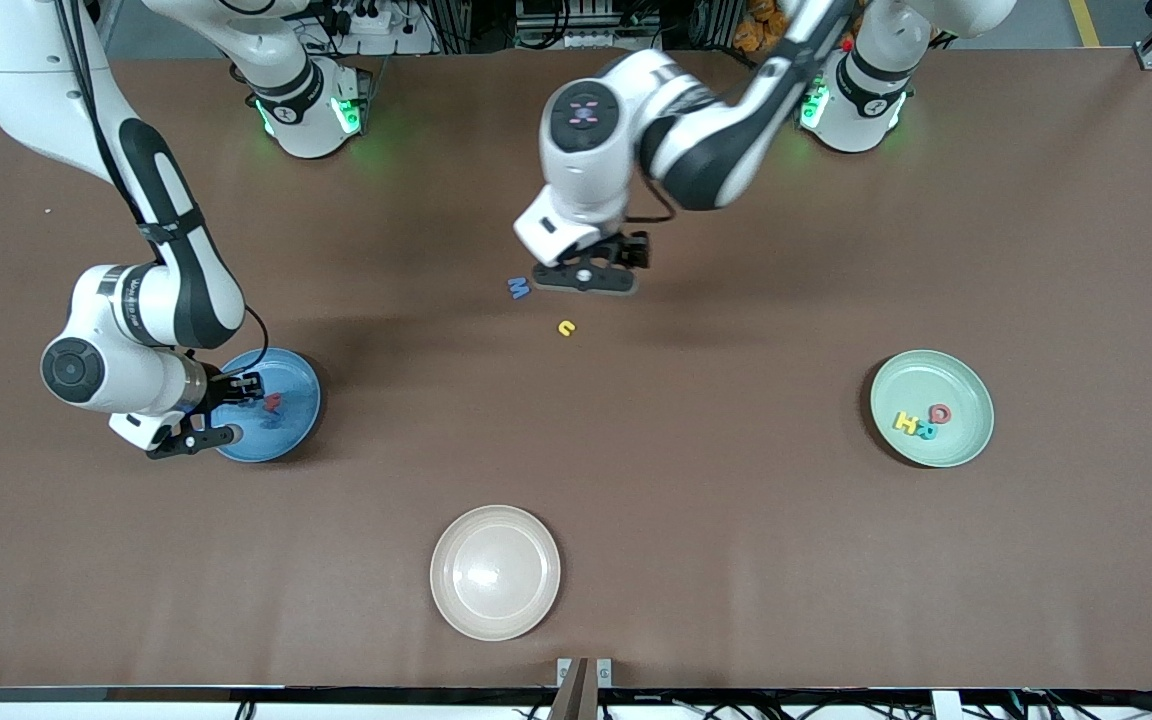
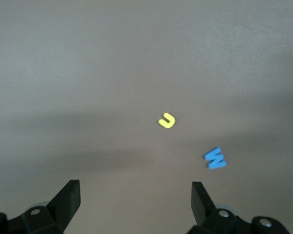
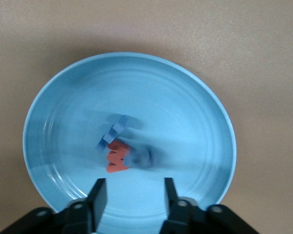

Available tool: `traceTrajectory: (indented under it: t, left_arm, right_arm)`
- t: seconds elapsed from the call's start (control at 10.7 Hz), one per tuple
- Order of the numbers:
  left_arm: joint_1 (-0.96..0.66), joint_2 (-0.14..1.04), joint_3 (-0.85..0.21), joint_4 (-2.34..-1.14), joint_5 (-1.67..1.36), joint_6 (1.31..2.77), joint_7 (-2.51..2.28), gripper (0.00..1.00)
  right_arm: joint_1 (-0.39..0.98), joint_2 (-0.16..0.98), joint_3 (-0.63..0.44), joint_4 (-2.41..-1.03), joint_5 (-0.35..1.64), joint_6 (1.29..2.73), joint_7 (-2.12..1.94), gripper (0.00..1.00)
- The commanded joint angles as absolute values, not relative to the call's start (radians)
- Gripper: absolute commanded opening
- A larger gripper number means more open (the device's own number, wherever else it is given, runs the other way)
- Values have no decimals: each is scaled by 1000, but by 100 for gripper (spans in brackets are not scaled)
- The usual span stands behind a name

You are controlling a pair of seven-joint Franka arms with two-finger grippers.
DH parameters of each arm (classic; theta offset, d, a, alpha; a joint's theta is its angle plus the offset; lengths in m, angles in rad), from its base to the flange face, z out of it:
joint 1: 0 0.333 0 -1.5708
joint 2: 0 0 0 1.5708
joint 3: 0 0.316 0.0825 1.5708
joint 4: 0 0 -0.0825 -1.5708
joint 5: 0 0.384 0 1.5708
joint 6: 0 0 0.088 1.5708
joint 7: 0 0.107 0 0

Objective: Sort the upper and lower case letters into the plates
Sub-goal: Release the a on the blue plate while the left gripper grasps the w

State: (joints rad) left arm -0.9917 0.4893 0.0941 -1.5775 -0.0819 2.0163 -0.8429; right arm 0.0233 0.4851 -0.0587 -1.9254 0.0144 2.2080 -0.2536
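Two letters loose on the counter, both grippers empty.
We saw the right gripper (image 1: 226, 412) part-open over the blue plate (image 1: 298, 425), a red letter (image 3: 116, 158) inside; three letters lay in the green plate (image 1: 966, 385); farther back, the left gripper (image 1: 586, 276) gaped wide, empty, by the yellow letter (image 1: 565, 327) and blue M (image 1: 518, 288).

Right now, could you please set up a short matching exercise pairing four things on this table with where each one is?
Things:
1. yellow H
2. red letter
3. left gripper
4. beige plate

Places:
A. in the light blue plate, under the right gripper
B. nearest the front camera, holding no letters
C. in the mint green plate
D. over the bare table beside the blue M and the small yellow letter

Pairs: 1-C, 2-A, 3-D, 4-B
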Motion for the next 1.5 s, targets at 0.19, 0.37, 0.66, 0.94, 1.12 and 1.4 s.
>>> traceTrajectory:
  t: [0.19, 0.37, 0.66, 0.94, 1.12, 1.4]
  left_arm:
    - [-1133, 636, 199, -1522, -220, 2176, -1055, 100]
    - [-1158, 699, 212, -1506, -328, 2247, -1072, 100]
    - [-1192, 756, 231, -1505, -362, 2308, -1120, 100]
    - [-1222, 811, 236, -1490, -362, 2333, -1140, 94]
    - [-1232, 860, 236, -1444, -362, 2333, -1141, 88]
    - [-1249, 903, 245, -1405, -362, 2333, -1157, 82]
  right_arm:
    - [46, 477, -64, -1859, 17, 2120, -255, 100]
    - [28, 477, -67, -1835, 73, 2085, -256, 100]
    - [12, 479, -75, -1764, 83, 2033, -265, 100]
    - [28, 477, -132, -1723, 84, 2020, -256, 100]
    - [40, 477, -132, -1723, 84, 2011, -258, 100]
    - [98, 477, -120, -1713, 90, 1979, -104, 100]
